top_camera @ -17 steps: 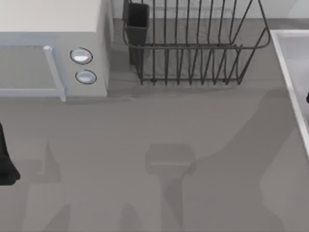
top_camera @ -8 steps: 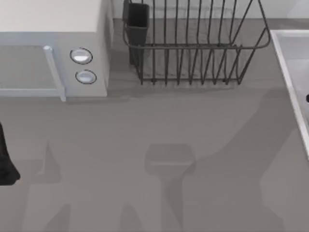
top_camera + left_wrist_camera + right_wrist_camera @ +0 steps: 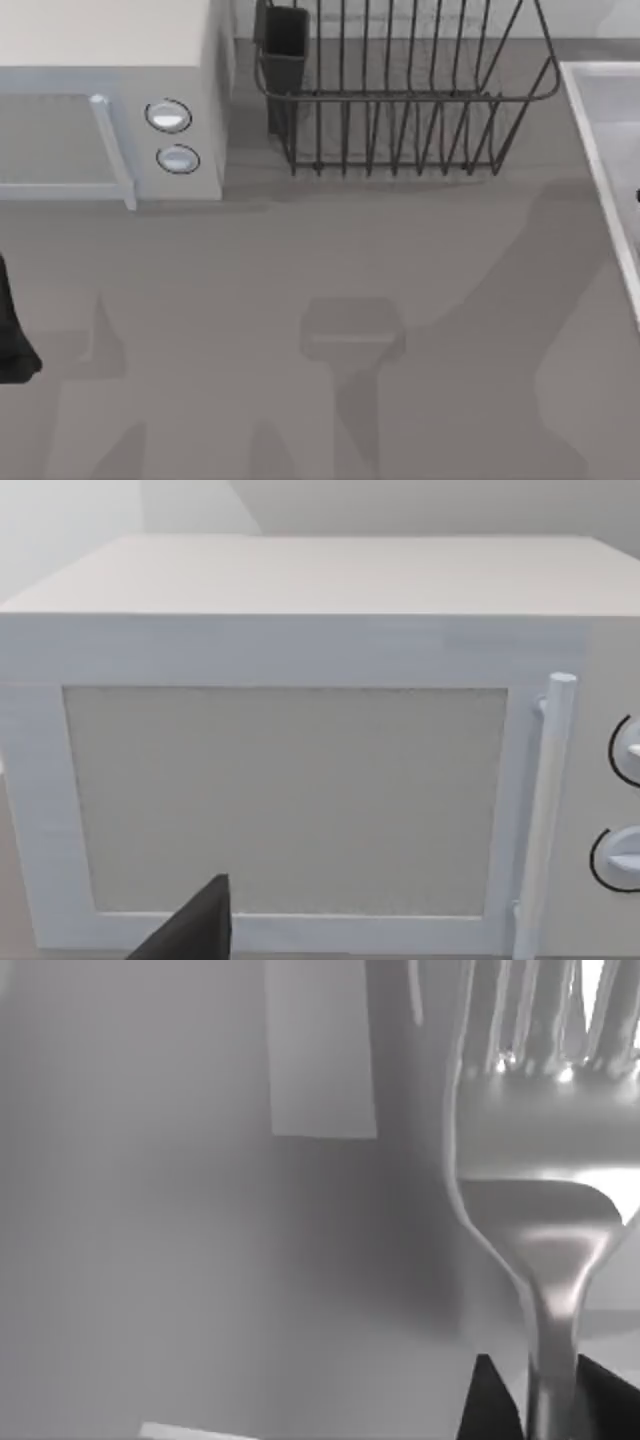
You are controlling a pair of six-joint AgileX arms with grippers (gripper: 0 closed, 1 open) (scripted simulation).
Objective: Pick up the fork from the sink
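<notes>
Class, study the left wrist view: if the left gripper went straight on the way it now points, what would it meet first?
Most likely the microwave, at its door panel; how far off it stands is unclear. The left gripper points squarely at it.

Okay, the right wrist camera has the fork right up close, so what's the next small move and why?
Probably a short straight lift. In the right wrist view the fork stands between the right pincer's dark fingers, which flank its handle, apparently clamped. Raising it would clear the sink at the table's right edge. The left pincer sits parked facing the microwave.
</notes>
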